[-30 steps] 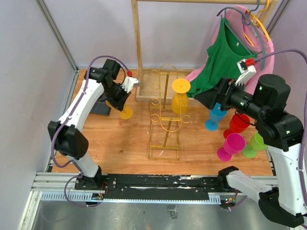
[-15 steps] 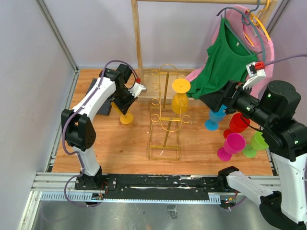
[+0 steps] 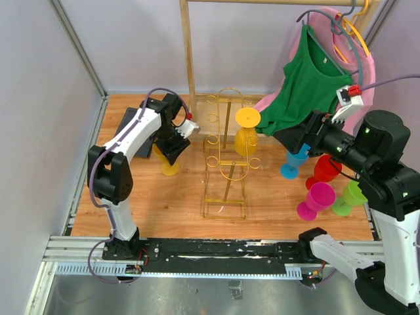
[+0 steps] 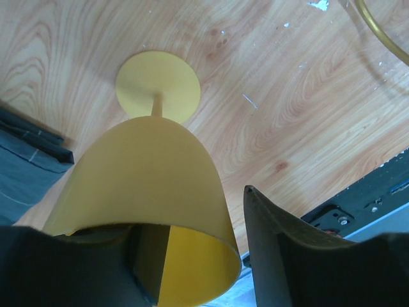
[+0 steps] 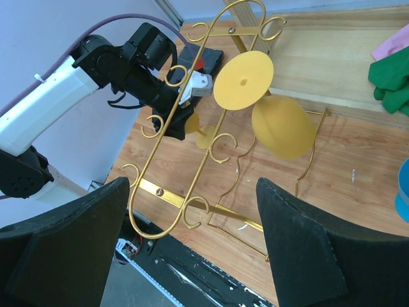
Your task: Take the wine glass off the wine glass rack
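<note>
Top view: we see the yellow wine glass (image 3: 168, 165) upright on the surface (image 3: 151, 203), left of the wine glass rack (image 3: 226, 180), with the left pincer (image 3: 172, 146) over its bowl; a second yellow glass (image 3: 247, 139) hangs foot-up on the rack. Left wrist: pincer part-open, one finger (image 4: 281, 256) clear of the bowl, so we judge a release; the top view hides that gap. Right wrist: right pincer (image 5: 192, 185) wide, empty, facing the rack

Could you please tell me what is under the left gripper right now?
A yellow wine glass stands upright on the wooden table under the left gripper. Its bowl hides most of the stem.
</note>
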`<state>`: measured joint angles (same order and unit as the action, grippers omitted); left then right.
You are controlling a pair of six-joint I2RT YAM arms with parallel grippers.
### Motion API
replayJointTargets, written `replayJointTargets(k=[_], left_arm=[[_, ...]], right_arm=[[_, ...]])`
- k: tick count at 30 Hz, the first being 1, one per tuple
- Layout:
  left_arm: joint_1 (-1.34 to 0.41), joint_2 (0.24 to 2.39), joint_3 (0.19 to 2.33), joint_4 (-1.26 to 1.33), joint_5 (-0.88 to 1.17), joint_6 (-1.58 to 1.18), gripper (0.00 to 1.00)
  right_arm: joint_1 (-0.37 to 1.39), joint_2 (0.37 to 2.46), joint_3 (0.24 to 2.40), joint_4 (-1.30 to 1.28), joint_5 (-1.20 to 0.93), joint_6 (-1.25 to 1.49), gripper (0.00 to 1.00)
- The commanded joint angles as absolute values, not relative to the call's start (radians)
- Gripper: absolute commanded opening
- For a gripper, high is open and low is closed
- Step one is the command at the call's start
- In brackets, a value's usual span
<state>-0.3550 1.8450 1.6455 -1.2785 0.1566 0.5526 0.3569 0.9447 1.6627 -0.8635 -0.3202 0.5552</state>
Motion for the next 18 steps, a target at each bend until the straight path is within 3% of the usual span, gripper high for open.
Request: replayJointTargets(k=[1,13,18], left_arm=[[-0.356,1.818,1.715,-1.272,0.157,0.544,0.55],[-0.357,1.709,1.882,-1.362,0.177,0.521,0.7],[-0.357,1.662,1.967,-1.362,0.167,0.495,0.81]], right_arm=[[0.344,0.945,1.686,-0.867,-0.31,0.541,0.82],[0.344,0.991,1.698,-0.865,-0.304,0.539,0.85],[0.322,1.087,1.747,-0.884,-0.305,0.553,0.88]])
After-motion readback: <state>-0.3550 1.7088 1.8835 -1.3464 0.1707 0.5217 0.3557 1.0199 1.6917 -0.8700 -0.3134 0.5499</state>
